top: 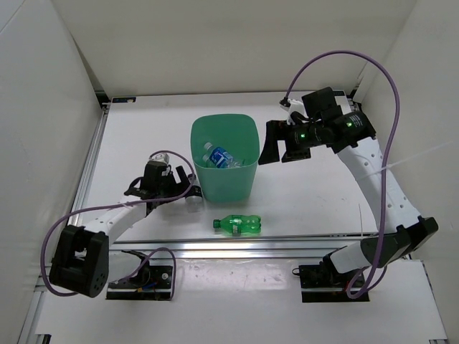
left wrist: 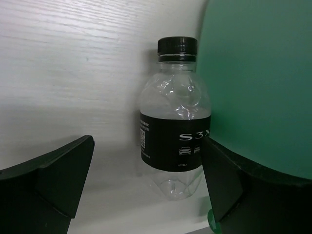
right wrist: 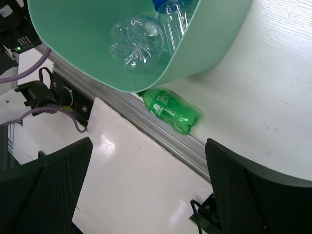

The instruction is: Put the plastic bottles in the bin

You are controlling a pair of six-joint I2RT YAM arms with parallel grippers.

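Black-labelled bottle (left wrist: 175,131) lies on its side at frame centre, straight ahead between the spread fingers of the left tool (left wrist: 148,161), just beside the bin (left wrist: 258,83) at right; the right tool (top: 280,149), also spread, sits farther off.

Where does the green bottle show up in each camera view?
Top view: lower centre, the green bottle lies on its side, on the arms' side of the bin.
Left wrist: not clearly in it.
Right wrist: centre, lying by the bin's base.
Shared landmark: the bin, in all three views.
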